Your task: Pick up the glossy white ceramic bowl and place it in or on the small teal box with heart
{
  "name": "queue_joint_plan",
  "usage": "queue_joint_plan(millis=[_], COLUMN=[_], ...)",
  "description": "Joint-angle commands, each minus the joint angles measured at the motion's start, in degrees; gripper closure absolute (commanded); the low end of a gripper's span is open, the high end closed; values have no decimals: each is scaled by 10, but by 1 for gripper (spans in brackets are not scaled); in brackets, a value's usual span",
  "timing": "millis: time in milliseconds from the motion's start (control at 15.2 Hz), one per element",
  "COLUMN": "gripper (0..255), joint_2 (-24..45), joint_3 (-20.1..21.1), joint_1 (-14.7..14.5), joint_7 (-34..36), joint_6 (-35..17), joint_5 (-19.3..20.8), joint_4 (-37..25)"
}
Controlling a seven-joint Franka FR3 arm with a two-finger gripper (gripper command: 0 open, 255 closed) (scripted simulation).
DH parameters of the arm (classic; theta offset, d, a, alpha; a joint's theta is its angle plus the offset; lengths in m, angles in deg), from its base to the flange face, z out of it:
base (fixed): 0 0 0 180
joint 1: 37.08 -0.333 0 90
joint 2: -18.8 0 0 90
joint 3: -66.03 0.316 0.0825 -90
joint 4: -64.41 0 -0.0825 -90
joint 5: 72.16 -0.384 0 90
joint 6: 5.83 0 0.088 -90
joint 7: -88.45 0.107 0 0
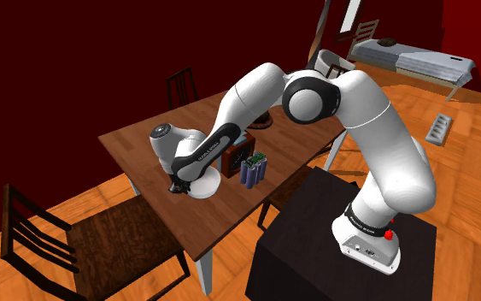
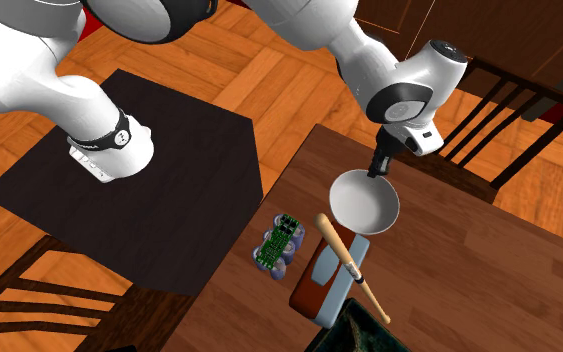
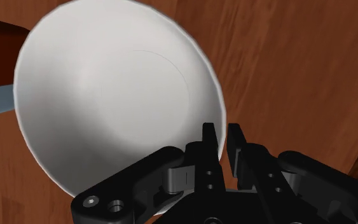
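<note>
**Bowl gripped by the rim; box not yet reached**

The white bowl (image 3: 114, 102) is upright over the wooden table (image 2: 469, 270), just beside the small box (image 2: 321, 272). The gripper (image 3: 222, 141) pinches the bowl's rim, one finger inside the wall and one outside, the gap narrow; the grasp looks made. I cannot tell whether the bowl is clear of the tabletop. What seems left is the lift, the short carry over to the box and the release. A wooden stick (image 2: 347, 262) lies across the red and blue-grey object beside the box and may crowd the landing spot; a pack of blue cylinders (image 2: 281, 243) stands near the box.
</note>
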Motion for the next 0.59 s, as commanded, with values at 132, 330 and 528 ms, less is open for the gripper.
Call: queue_joint_plan(millis=[132,330,528], gripper=[255,255,255], joint_2=[0,0,-18], joint_3=[0,0,4], joint_1=[0,0,3], joint_7=[0,0,-3], joint_6=[0,0,11], joint_5=[0,0,-4], joint_4=[0,0,7])
